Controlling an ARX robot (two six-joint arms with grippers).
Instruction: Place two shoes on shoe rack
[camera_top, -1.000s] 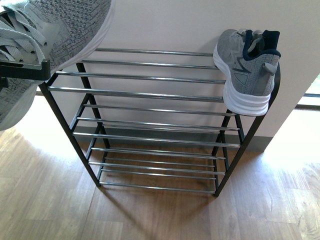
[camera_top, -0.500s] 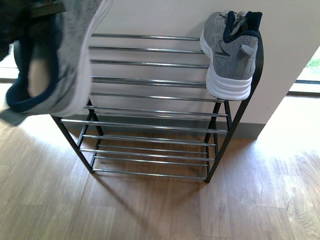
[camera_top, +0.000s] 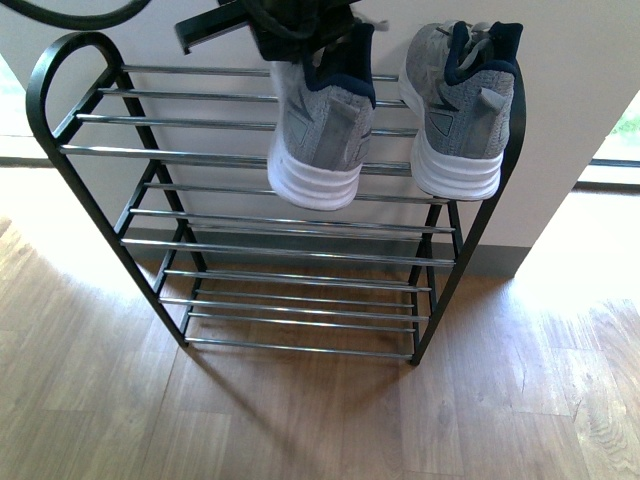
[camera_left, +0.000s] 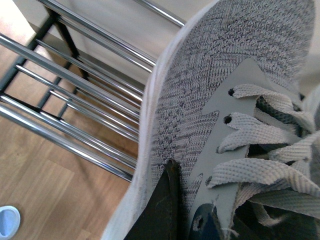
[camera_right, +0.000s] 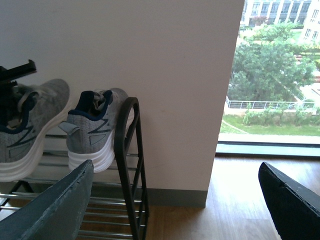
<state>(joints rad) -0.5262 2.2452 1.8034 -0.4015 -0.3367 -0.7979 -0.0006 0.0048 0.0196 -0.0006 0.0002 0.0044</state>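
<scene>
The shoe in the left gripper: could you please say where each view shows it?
Front view: shoe top centre, beside the other shoe.
Left wrist view: shoe fills most of it.
Right wrist view: shoe cut off at the edge.
Shared landmark: the chrome bars of the rack.

I read the shoe rack (camera_top: 170, 157) as a black frame with shiny chrome bars. The held shoe (camera_top: 320, 130) near the rack's middle and the other shoe (camera_top: 460, 110) at its right end match: mottled grey knit, thick white soles and dark navy collar lining. The other shoe also has a navy outline on its side. Close up, the held shoe shows a darker speckled weave, a plain pale grey eyelet panel and light grey laces.

The left gripper (camera_top: 300, 30) looks black to me, and the right gripper (camera_right: 175, 167) has dark slate fingers (camera_right: 55, 210). Behind the rack the wall (camera_top: 580, 60) is off-white with grey skirting (camera_top: 500, 262). Beneath it the floor (camera_top: 300, 420) is light brown wood grain. Past the rack's right end, the trees (camera_right: 265, 65) are green.
</scene>
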